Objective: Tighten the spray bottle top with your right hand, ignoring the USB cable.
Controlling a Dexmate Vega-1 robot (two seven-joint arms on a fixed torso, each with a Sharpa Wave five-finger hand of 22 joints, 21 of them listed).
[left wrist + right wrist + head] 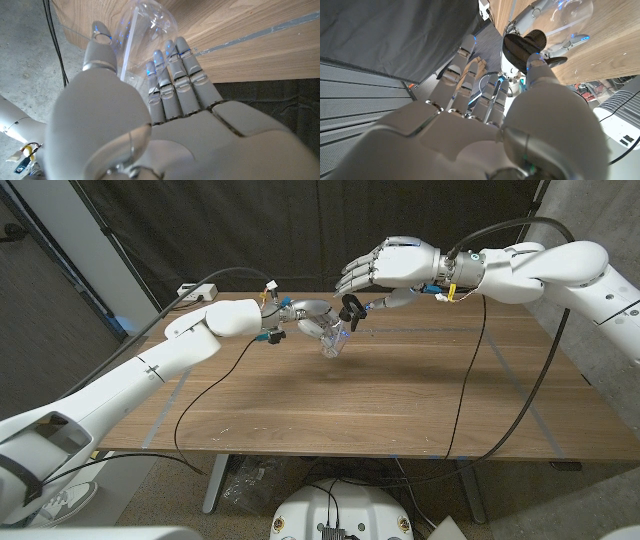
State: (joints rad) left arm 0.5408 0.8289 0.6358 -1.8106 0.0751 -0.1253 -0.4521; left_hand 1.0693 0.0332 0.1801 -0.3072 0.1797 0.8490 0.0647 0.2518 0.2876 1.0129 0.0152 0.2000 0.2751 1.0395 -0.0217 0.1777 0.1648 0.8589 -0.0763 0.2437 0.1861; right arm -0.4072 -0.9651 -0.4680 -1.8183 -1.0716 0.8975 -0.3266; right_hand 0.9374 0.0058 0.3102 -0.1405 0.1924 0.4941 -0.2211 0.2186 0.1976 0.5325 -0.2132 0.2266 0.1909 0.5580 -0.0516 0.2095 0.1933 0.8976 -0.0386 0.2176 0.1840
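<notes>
A wooden tabletop (400, 395) on grey metal legs (214, 483) stands before a black curtain (300, 230). Grey concrete floor (150, 500) lies beneath, a white power strip (197, 290) sits near the far left corner, and blue tape (498, 348) marks the wood.

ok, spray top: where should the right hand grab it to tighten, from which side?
Probably the black spray top itself, wrapping the fingers around its collar. The left hand grips the clear bottle above the table, tilted so the top points toward the right hand, so come along that axis from the robot's right.
</notes>
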